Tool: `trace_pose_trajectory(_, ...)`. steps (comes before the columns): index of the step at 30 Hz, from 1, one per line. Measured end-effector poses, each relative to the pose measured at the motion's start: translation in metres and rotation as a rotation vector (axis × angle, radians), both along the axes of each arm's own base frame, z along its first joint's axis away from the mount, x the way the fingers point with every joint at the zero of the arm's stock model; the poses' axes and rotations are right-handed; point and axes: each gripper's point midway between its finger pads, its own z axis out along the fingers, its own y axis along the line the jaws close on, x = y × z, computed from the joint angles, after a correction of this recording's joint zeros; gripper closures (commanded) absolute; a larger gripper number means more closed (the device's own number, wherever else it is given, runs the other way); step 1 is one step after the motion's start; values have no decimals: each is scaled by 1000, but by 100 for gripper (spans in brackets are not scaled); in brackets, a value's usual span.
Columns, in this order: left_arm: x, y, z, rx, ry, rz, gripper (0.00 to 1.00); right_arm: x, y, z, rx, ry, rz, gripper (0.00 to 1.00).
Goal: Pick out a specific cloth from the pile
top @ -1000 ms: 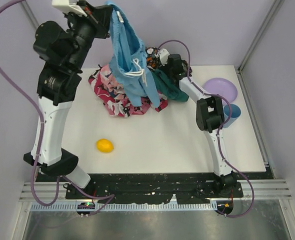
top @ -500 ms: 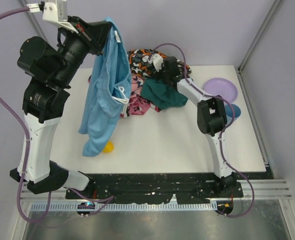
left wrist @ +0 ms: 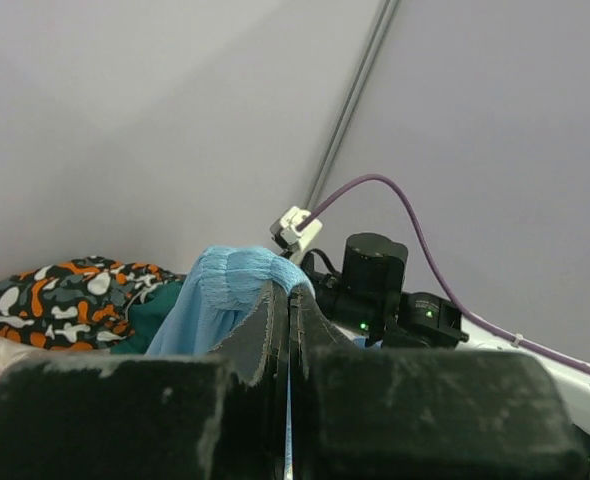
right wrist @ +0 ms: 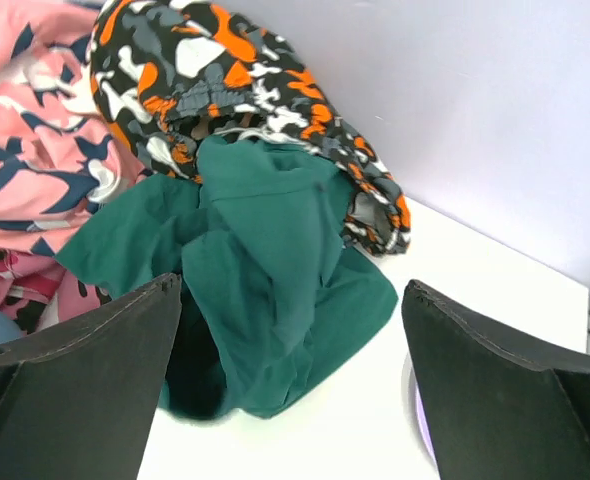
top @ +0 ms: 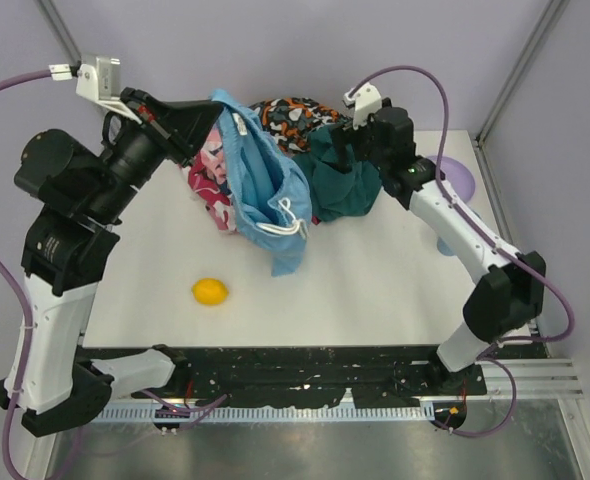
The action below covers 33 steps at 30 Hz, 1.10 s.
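Note:
The cloth (top: 265,190), light sky-blue with a white drawstring, hangs from my left gripper (top: 218,108), which is raised at the back left. In the left wrist view that gripper (left wrist: 290,290) is shut on a bunched fold of the cloth (left wrist: 225,290). The cloth's lower end drapes in front of the pile (top: 300,115), covering part of the pink-red garment (top: 205,185). My right gripper (top: 343,140) hovers open just above the dark teal cloth (top: 340,185). Its fingers (right wrist: 293,288) hold nothing, and the teal cloth (right wrist: 275,250) lies below them.
A yellow lemon (top: 210,291) lies on the white table (top: 375,290) at the front left. A purple plate (top: 460,172) sits at the back right, partly hidden by the right arm. The orange-black patterned garment (right wrist: 225,70) lies against the back wall.
The right gripper opened, let go of the teal cloth and drew back from the pile. The left arm swung the blue cloth left, then back down beside the pile.

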Motion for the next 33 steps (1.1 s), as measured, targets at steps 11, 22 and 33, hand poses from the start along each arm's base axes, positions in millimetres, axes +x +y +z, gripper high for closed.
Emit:
trace_pose_trajectory(11,8,-35,-14,-15,51,-99,100,-57,-73,3,166,8,-337,5)
trace_pose_trajectory(22,34,-143,-166,197,328,-214,100,-141,-159,-36,274,-32,-668,5)
trace_pose_trajectory(33,-1,-117,-360,336,581,-82,90,-209,-183,-86,394,-5,-711,5)
